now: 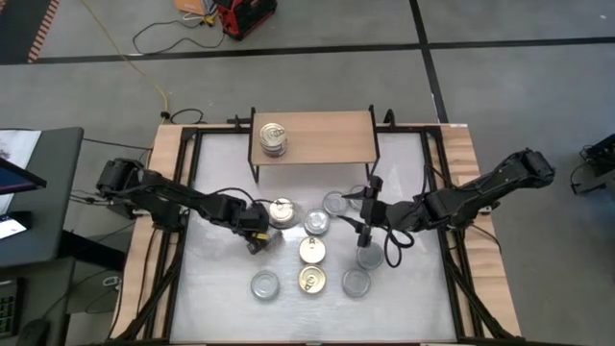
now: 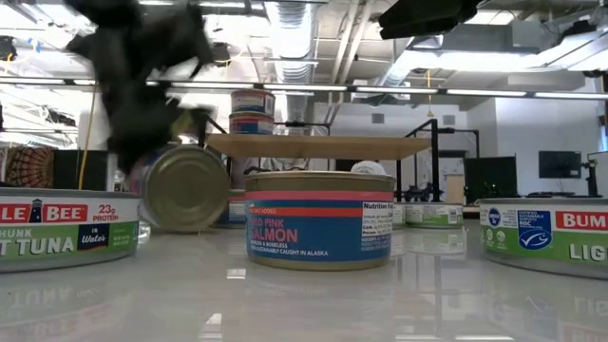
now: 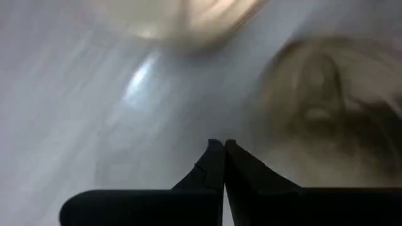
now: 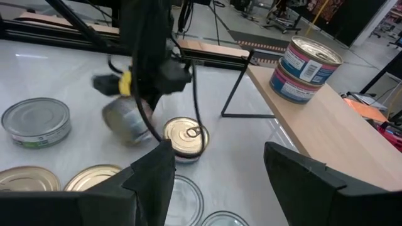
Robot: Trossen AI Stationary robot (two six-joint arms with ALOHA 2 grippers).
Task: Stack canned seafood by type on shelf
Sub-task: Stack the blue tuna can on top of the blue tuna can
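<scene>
high view: flat round metal tins [image 1: 311, 250]

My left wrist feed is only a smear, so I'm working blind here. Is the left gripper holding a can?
Observer: No. The left gripper is shut, fingers pressed together with nothing between them.
Operator: Where's the nearest can?
Observer: Right beside it. The low view shows that tin tipped up on its edge, a flat face toward the camera.
Operator: Anything on the shelf?
Observer: A stack of two cans sits on the shelf, toward the left arm's side.
</scene>
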